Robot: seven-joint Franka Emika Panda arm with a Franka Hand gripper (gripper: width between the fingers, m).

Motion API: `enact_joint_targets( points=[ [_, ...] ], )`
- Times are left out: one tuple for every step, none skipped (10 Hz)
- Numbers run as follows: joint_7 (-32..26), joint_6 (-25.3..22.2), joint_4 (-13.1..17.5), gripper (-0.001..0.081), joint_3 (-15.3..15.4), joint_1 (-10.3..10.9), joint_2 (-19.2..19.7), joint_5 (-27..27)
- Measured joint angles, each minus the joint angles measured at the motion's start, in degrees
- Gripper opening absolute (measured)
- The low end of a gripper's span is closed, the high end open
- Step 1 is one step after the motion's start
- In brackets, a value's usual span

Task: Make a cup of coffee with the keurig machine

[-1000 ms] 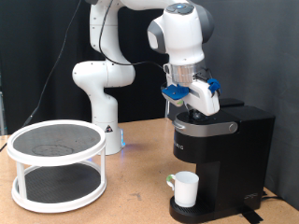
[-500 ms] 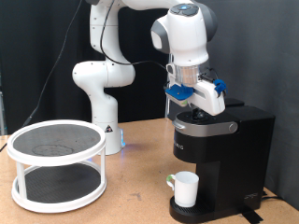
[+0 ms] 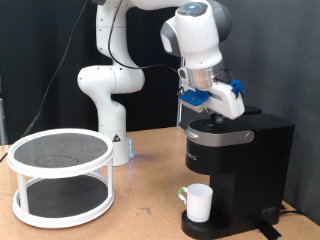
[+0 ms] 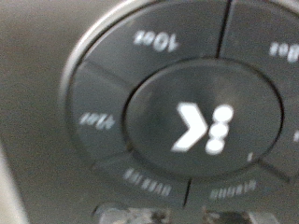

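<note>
The black keurig machine (image 3: 240,165) stands at the exterior view's right with its lid down. The white cup (image 3: 198,203) sits on its drip tray under the spout. My gripper (image 3: 214,116) points down just above the machine's top, at the lid's front. The wrist view is filled by the machine's round button panel (image 4: 192,121): a lit central brew button ringed by size buttons, one reading 10oz. Blurred fingertips (image 4: 121,216) show at that picture's edge. Nothing shows between the fingers.
A white two-tier round rack (image 3: 60,175) with black mesh shelves stands at the exterior view's left. The arm's white base (image 3: 108,110) is behind it, at the wooden table's back. A black curtain hangs behind.
The hand has shifted slightly towards the exterior view's right and risen a little above the machine's top. The cup and the machine have not moved.
</note>
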Motion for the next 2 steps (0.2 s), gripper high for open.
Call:
enact_joint_targets(
  points=[
    [-0.85,-0.26,-0.44,0.0,-0.43,-0.16,-1.61,1.37],
    [-0.89,-3.72,-0.21,0.0,-1.1,-0.31,-3.04,1.53]
  ],
)
